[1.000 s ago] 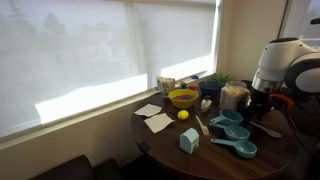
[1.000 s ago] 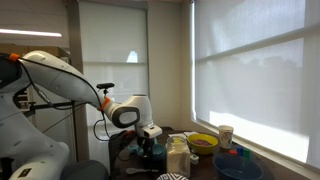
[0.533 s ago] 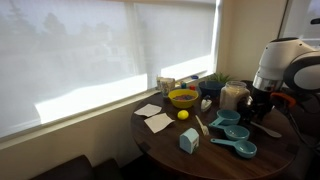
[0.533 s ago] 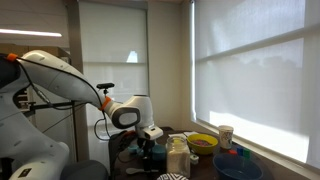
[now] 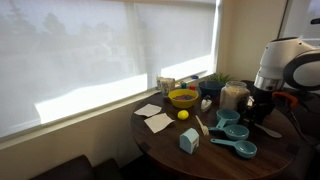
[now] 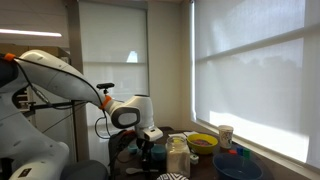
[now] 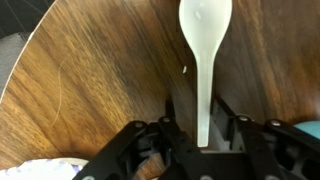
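Jaws drawn inward since earlier frame; end effector (image 7: 205, 140) now narrow around white spoon (image 7: 205, 40) handle, grip unclear.

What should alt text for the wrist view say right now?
A white plastic spoon lies on the round wooden table, bowl end away from the camera, its handle between the jaws of the black gripper. Whether they grip it is unclear.
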`<action>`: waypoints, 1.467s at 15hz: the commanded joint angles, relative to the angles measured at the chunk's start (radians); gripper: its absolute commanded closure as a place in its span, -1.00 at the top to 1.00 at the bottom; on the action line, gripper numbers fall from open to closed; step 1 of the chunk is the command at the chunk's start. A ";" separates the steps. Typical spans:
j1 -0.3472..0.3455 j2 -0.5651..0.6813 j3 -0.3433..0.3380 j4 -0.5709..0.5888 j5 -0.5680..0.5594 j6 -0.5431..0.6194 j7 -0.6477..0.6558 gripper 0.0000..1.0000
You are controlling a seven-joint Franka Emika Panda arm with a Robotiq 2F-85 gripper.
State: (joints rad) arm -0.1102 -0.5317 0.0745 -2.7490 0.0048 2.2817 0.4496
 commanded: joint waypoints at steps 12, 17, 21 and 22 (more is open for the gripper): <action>-0.077 -0.220 -0.039 -0.002 -0.007 -0.232 0.010 -0.94; -0.118 -0.244 -0.042 0.010 -0.007 -0.259 0.001 -0.74; -0.122 -0.260 -0.042 0.005 -0.007 -0.263 0.004 -0.94; -0.130 -0.265 -0.045 0.018 -0.013 -0.262 0.005 -0.94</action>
State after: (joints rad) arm -0.2286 -0.7912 0.0295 -2.7455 -0.0054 2.0208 0.4560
